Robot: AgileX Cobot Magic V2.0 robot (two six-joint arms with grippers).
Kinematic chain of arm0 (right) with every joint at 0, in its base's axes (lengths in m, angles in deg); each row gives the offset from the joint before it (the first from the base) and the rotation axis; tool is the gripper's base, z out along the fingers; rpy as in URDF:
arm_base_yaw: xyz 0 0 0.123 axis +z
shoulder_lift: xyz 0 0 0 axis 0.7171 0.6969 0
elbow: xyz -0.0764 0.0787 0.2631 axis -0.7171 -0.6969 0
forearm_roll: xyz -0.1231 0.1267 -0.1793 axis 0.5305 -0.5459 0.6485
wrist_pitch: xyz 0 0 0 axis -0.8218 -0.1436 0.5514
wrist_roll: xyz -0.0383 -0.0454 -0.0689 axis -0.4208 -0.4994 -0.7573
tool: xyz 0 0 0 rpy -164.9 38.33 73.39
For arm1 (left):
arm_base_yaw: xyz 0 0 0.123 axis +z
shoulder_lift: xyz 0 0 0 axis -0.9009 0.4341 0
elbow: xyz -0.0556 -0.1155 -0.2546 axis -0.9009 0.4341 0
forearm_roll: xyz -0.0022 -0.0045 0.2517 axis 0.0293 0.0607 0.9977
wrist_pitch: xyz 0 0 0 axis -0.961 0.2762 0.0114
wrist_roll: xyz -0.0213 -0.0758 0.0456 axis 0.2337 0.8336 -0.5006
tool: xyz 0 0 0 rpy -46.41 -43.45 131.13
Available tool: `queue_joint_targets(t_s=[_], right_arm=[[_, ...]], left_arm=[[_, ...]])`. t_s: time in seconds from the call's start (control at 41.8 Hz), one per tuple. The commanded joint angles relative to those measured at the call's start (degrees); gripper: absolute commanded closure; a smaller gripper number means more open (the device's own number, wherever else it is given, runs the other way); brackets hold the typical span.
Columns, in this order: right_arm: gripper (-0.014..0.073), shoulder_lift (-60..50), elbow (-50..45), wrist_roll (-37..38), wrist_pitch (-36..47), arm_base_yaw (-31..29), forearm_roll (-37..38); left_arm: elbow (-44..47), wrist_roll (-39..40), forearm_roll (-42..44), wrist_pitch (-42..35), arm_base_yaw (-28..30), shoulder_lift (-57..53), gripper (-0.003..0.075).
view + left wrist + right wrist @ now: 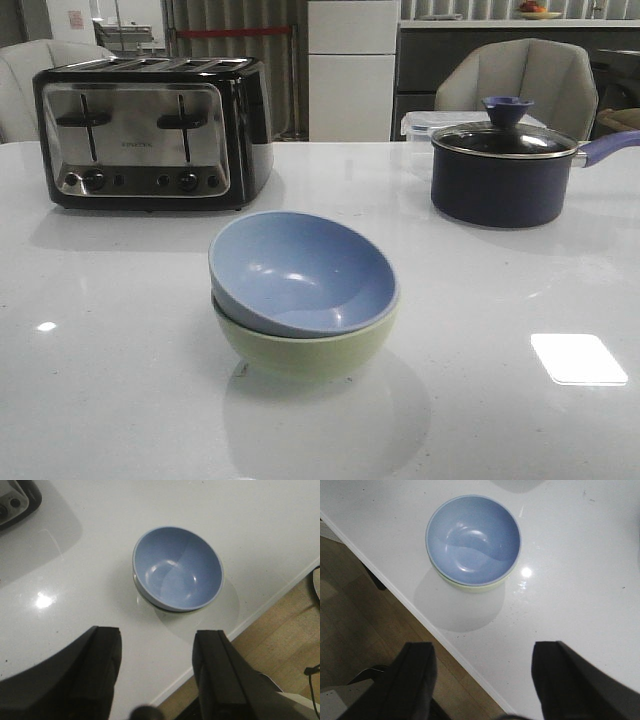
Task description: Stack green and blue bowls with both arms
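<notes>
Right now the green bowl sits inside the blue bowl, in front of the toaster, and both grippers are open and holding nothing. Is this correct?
Not quite: the order is reversed. The front view shows the blue bowl nested inside the green bowl. The rest holds: the stack stands in front of the toaster, and the left gripper and right gripper are open and holding nothing.

White glossy bench: green bowl near front-centre; toaster back left; navy saucepan back right.
</notes>
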Motion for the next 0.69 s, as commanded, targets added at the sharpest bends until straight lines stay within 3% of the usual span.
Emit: queue_joint_targets(t_s=[0.0,0.358,0.669], right_arm=[[0.0072,-0.3,1.7,-0.6,3.7,0.0,0.0],[0.0072,-0.3,1.7,-0.6,3.2,0.0,0.0],[0.0072,-0.3,1.7,-0.6,2.4,0.0,2.2]], left_arm=[[2.9,-0.1,-0.6,-3.8,-0.3,-6.0,0.0316],[17.3,-0.1,-0.4,-7.6,-0.3,-22.5,0.0316],[19.9,-0.1,3.7,-9.1,-0.3,-23.6,0.0316]])
